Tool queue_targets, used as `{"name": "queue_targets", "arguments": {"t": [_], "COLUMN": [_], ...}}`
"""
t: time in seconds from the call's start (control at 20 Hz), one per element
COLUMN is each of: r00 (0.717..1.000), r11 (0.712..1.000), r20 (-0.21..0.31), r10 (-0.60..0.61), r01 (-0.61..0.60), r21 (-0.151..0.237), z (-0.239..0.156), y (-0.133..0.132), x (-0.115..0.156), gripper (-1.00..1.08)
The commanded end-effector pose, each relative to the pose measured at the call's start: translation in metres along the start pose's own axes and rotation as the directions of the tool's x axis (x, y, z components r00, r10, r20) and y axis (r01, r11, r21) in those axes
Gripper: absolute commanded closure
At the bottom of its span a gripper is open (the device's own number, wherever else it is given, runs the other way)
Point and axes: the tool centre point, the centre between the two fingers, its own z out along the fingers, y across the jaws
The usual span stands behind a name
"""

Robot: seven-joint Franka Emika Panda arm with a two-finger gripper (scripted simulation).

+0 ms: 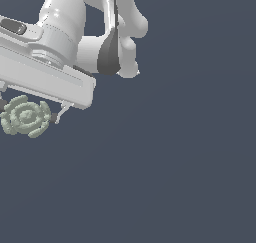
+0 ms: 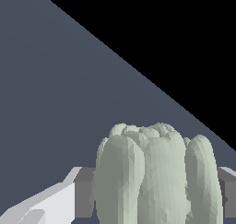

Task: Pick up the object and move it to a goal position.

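Object (image 1: 26, 117): rosette piece, sitting at the exterior view's far left, between the pads of the gripper (image 1: 27, 116). Gripper: clenching the object on both sides, pads touching its rim. Handling advice: keeping the squeeze steady and travelling smoothly, since no goal marker is showing.

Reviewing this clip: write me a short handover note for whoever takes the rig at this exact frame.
End effector: closed on the pale green rosette piece, a dark pad against each side of it.
Rosette piece: held at the exterior view's left edge, filling the wrist view between the grey pads.
Done: the grasp looks made; whether the piece is off the surface cannot be told.
Left: carry it to the goal and release. No goal marker shows in either view, so confirm the target first.
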Motion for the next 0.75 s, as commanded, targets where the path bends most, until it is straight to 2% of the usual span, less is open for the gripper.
{"name": "queue_targets", "arguments": {"t": [0.0, 0.35, 0.7], "r00": [0.999, 0.992, 0.988], "r11": [0.999, 0.994, 0.991], "r20": [-0.047, -0.129, -0.152], "r10": [0.004, 0.009, 0.011], "r01": [-0.006, -0.023, -0.031], "r21": [-0.04, -0.108, -0.128], "z": [-0.01, -0.031, -0.038], "y": [0.02, 0.054, 0.064], "x": [0.013, 0.034, 0.039], "gripper": [1.08, 1.08, 1.08]}}
